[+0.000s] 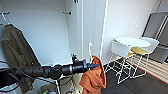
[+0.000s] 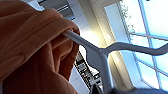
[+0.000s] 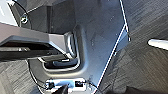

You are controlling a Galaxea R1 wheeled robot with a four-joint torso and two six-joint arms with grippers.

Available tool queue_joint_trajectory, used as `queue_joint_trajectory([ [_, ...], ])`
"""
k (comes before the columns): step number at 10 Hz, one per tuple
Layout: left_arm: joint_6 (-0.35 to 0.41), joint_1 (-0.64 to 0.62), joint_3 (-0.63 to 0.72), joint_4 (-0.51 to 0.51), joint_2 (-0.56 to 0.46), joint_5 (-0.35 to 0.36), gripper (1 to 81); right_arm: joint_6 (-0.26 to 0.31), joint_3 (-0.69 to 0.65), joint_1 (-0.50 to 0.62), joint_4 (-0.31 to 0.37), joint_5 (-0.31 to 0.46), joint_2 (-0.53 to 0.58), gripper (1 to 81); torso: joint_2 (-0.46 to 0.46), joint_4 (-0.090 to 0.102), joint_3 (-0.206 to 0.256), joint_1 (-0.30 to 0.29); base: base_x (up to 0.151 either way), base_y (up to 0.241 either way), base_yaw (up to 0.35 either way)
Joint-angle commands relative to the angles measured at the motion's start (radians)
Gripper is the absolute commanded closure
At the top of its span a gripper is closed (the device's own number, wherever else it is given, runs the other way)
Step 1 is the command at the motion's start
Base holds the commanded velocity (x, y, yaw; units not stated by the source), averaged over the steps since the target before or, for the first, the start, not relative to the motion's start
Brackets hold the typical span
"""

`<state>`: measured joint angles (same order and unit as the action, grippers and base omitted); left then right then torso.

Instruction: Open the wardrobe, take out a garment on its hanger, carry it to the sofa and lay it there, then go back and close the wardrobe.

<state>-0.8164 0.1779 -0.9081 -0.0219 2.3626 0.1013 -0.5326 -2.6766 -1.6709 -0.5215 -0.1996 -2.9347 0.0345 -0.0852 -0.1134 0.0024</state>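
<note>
Nearest us, our left gripper (image 1: 96, 65) pinches the white hanger (image 1: 90, 51) carrying the orange garment (image 1: 93, 77), just right of the open wardrobe (image 1: 50, 32) where an olive jacket (image 1: 15, 47) hangs at far left.

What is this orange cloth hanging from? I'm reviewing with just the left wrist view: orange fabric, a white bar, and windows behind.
Observer: In the head view, the left gripper holds the white hanger out in front of the open wardrobe, with the orange hoodie drooping from it.
Operator: Is anything left inside?
Observer: Yes, an olive jacket hangs at the wardrobe's left side.
Operator: What's beside the wardrobe?
Observer: A round white table with white wire-legged chairs, one with a yellow seat.
</note>
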Motion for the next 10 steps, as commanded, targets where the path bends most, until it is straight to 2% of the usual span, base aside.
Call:
queue_joint_trajectory([
  [1, 0.016, -0.177, 0.047, 0.046, -0.006, 0.087, 81.1, 0.0, 0.005, 0.018, -0.009, 0.042, 0.003, 1.0, 0.0, 0.0, 0.0, 0.0, 0.0, 0.0, -0.188],
  [10, 0.016, -0.177, 0.043, 0.043, -0.006, 0.086, 81.1, 0.0, 0.026, 0.015, -0.011, 0.042, 0.001, 1.0, 0.0, 0.0, 0.0, 0.0, 0.0, 0.0, -0.188],
])
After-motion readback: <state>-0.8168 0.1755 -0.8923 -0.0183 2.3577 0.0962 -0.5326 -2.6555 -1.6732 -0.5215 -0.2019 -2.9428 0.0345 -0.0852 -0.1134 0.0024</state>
